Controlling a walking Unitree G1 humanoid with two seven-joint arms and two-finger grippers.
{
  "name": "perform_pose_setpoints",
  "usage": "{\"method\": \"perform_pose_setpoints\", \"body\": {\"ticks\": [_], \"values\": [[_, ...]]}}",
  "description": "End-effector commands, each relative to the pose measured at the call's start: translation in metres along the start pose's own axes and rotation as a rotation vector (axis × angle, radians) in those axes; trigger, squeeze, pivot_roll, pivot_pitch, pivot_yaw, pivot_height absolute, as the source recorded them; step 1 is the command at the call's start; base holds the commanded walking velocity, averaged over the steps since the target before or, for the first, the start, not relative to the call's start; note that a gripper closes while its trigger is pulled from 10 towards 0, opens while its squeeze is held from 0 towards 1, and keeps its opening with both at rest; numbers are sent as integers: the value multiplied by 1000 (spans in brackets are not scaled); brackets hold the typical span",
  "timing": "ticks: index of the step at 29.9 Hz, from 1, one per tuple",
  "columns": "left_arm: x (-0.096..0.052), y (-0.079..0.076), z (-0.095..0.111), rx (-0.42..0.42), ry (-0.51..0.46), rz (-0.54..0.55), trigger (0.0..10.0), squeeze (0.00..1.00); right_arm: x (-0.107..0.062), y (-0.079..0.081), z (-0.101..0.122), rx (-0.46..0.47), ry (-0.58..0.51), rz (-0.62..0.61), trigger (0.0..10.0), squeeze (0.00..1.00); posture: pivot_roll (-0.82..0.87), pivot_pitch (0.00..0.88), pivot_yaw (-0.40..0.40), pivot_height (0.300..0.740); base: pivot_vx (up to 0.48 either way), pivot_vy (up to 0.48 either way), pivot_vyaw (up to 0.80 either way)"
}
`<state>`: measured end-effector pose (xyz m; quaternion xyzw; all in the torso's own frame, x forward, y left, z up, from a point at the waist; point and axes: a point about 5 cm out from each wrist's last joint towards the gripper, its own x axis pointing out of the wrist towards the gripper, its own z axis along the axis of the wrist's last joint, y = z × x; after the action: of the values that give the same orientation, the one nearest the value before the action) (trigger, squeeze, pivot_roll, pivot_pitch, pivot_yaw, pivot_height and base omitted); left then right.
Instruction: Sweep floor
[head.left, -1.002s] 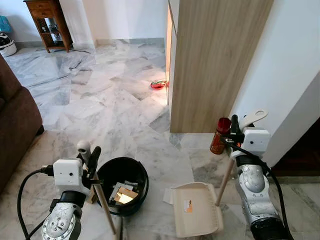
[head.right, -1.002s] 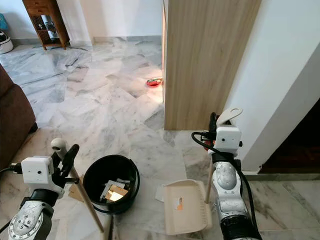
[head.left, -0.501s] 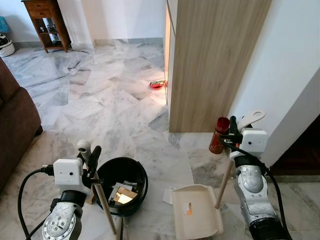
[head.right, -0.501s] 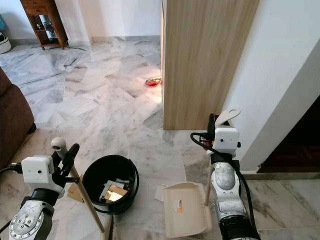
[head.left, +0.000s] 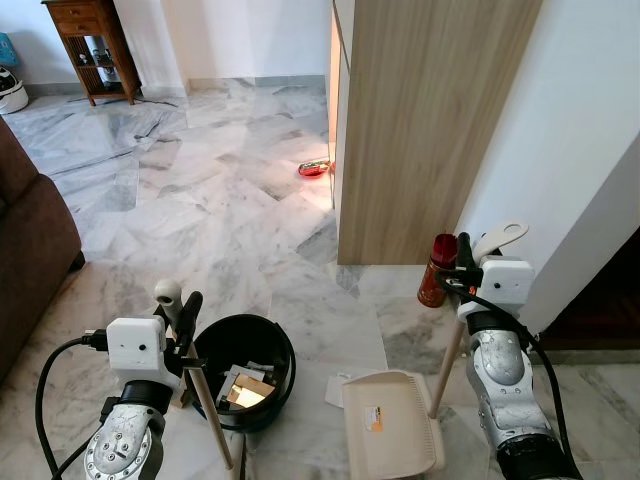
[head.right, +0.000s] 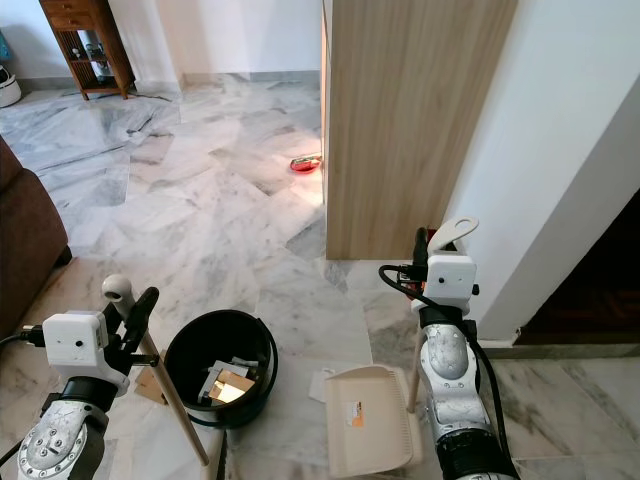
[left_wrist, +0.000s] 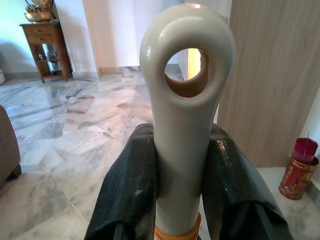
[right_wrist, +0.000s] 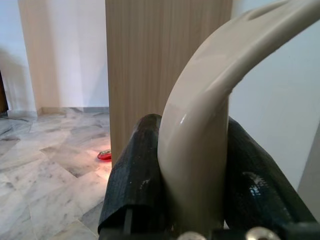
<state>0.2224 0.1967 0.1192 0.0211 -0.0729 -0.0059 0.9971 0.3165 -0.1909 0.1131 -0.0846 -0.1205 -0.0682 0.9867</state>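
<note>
Dustpan (head.left: 392, 436) slightly nearer, right gripper (right_wrist: 192, 165) clamped on its upright handle; left gripper (left_wrist: 182, 175) clamped on broom handle (left_wrist: 184, 125).

The floor (head.left: 230, 210) is polished grey-veined marble, glossy enough to mirror the light; the broom handle (head.left: 212, 420) is bare pale wood, capped by a smooth, shiny cream plastic grip (left_wrist: 186, 100) with an orange band at its base; the dustpan (head.left: 390, 425) is matt cream plastic with a pale wooden stick (head.left: 447, 367) and a smooth glossy plastic hook (right_wrist: 210, 110); the bucket (head.left: 245, 345) is black plastic with a faint sheen; the partition (head.left: 430, 120) shows matt light wood grain; the sofa (head.left: 30, 240) looks like brown cloth; the arms are brushed silver metal with white plastic camera housings; the left pincer (left_wrist: 182, 200) and right pincer (right_wrist: 192, 200) have dull, rubbery black fingers; the red canister (left_wrist: 297, 175) is glossy.
</note>
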Motion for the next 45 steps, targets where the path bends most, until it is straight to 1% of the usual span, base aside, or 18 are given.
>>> {"method": "perform_pose_setpoints", "body": {"ticks": [1, 15, 25, 34, 37, 41, 45], "values": [[4, -1, 15, 11, -74, -5, 10000, 0, 6, -1, 7, 13, -36, -6, 10000, 0, 153, 48, 18, 740, -281, 0, 0], [3, -1, 16, 10, -77, -1, 10000, 0, 7, 0, 7, 14, -33, 2, 10000, 0, 152, 48, 13, 740, -272, 0, 0], [4, 0, 15, 18, -72, 9, 10000, 0, 7, 3, 7, 18, -30, 11, 10000, 0, 156, 48, 11, 740, 0, 0, 0], [4, 0, 14, 5, -60, 14, 10000, 0, 7, 4, 5, 9, -25, 19, 10000, 0, 155, 46, 11, 740, 0, 0, 0], [4, 0, 14, 4, -59, 15, 10000, 0, 8, 4, 5, 25, -24, 17, 10000, 0, 155, 46, 11, 740, 0, 0, 0], [4, 0, 14, 3, -59, 12, 10000, 0, 9, 5, 5, 29, -16, 18, 10000, 0, 158, 40, 11, 740, 0, 272, 0], [4, 0, 13, 6, -59, 7, 10000, 0, 10, 6, 5, 21, -16, 23, 10000, 0, 157, 25, 12, 740, 0, 290, -600]]}}
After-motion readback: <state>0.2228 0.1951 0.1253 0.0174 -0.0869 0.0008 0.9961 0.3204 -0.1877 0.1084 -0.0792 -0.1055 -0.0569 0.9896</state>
